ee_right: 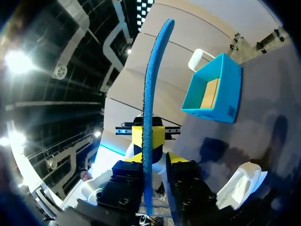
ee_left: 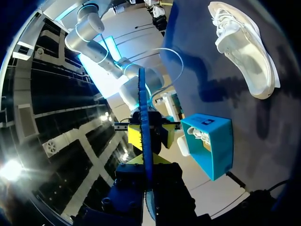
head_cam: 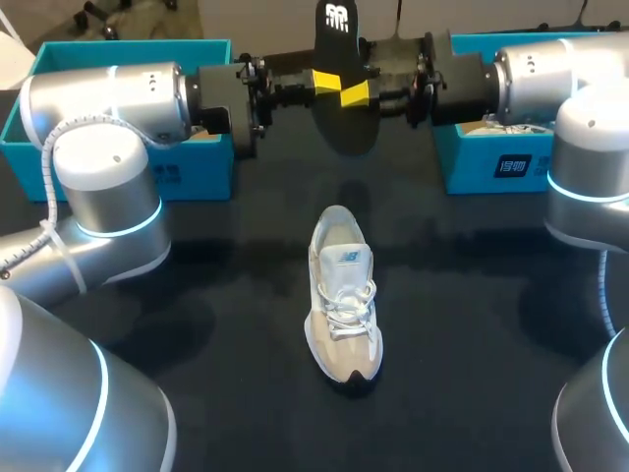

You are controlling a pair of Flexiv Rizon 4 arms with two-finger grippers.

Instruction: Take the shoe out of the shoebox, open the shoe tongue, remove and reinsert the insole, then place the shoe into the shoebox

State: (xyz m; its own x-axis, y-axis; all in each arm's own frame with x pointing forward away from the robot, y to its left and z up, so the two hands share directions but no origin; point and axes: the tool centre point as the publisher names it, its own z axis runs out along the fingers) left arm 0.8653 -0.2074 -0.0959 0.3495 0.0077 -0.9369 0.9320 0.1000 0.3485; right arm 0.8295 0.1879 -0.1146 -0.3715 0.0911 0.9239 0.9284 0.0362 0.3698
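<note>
Presently the insole (head_cam: 339,49) is out — left jaws clamp it upright, right jaws still closing around it, above the table (head_cam: 472,324) beyond the shoe (head_cam: 342,295) lying there. Next step, probably: 1 arm releases, the other reinserts it.

Left silver arm (head_cam: 108,98) and right silver arm (head_cam: 550,74) are reaching in level from opposite sides, wrists facing each other. Left claw (head_cam: 322,83) and right claw (head_cam: 356,95) are meeting tip to tip, the left pinching the upright dark flat insole (head_cam: 339,44) between yellow-tipped fingers, the right still closing around it.
</note>
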